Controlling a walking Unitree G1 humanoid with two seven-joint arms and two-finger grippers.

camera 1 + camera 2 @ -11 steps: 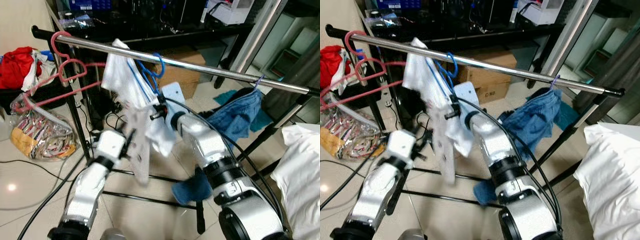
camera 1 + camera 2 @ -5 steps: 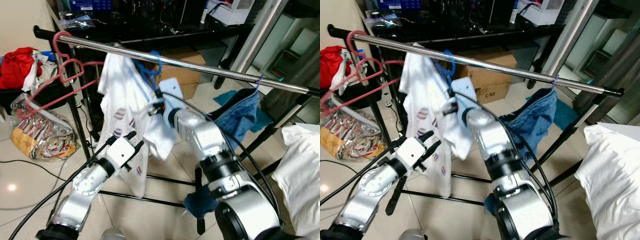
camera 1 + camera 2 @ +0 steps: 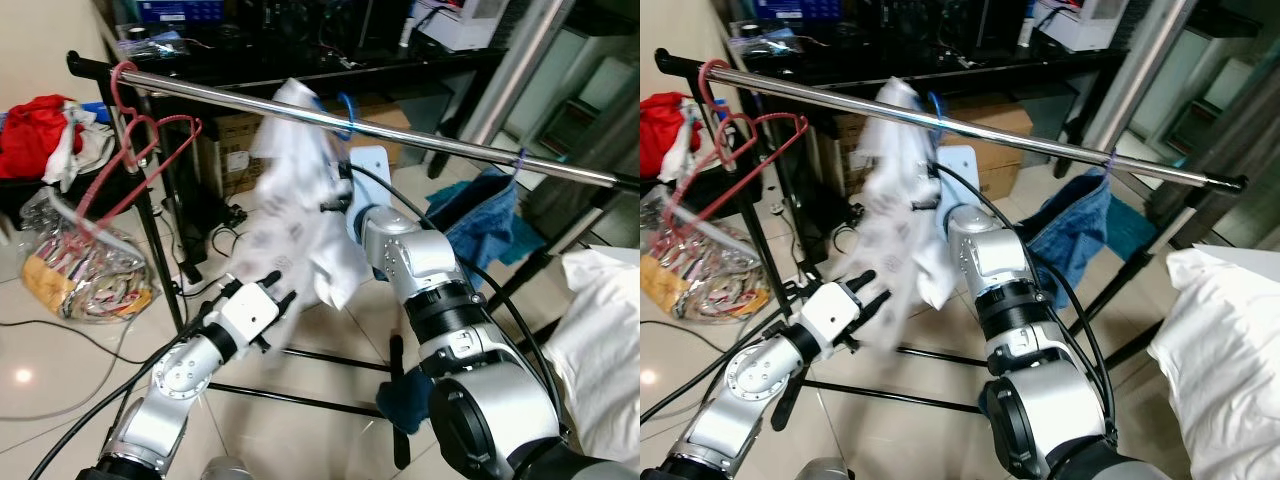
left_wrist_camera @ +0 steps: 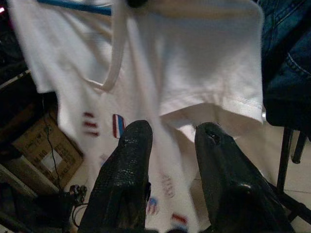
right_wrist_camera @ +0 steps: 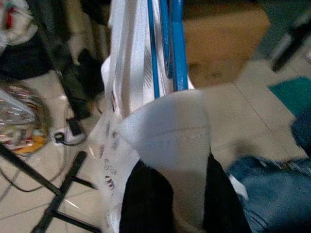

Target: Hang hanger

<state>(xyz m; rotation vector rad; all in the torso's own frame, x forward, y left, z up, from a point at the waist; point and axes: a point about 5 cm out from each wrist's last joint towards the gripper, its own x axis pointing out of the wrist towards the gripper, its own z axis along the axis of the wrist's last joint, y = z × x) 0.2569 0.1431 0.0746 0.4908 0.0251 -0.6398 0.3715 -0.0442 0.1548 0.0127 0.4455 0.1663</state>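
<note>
A white shirt (image 3: 295, 210) with small red and blue marks hangs on a blue hanger (image 3: 346, 107). The hanger's hook lies over the chrome rail (image 3: 450, 148) near its middle. My right gripper (image 5: 177, 165) is just under the rail, at the shirt's right side. Its black fingers (image 5: 146, 204) are shut on a fold of the white cloth, with the blue hanger (image 5: 166, 48) straight ahead. My left gripper (image 3: 277, 297) is lower, in front of the shirt's lower half. It is open, and its fingers (image 4: 129, 160) hold nothing, with the shirt (image 4: 194, 63) beyond them.
Pink hangers (image 3: 135, 130) dangle at the rail's left end. Blue jeans (image 3: 470, 215) hang near its right end. Behind the rail are a cardboard box (image 3: 235, 140) and a black desk. At left lie red clothes (image 3: 35, 130) and, on the floor, a plastic bag (image 3: 75, 265). White bedding (image 3: 600, 340) is at right.
The right gripper has moved the shirt and hanger, and the hook now sits over the rail. The left gripper has stayed open. The pink hangers have swung.
</note>
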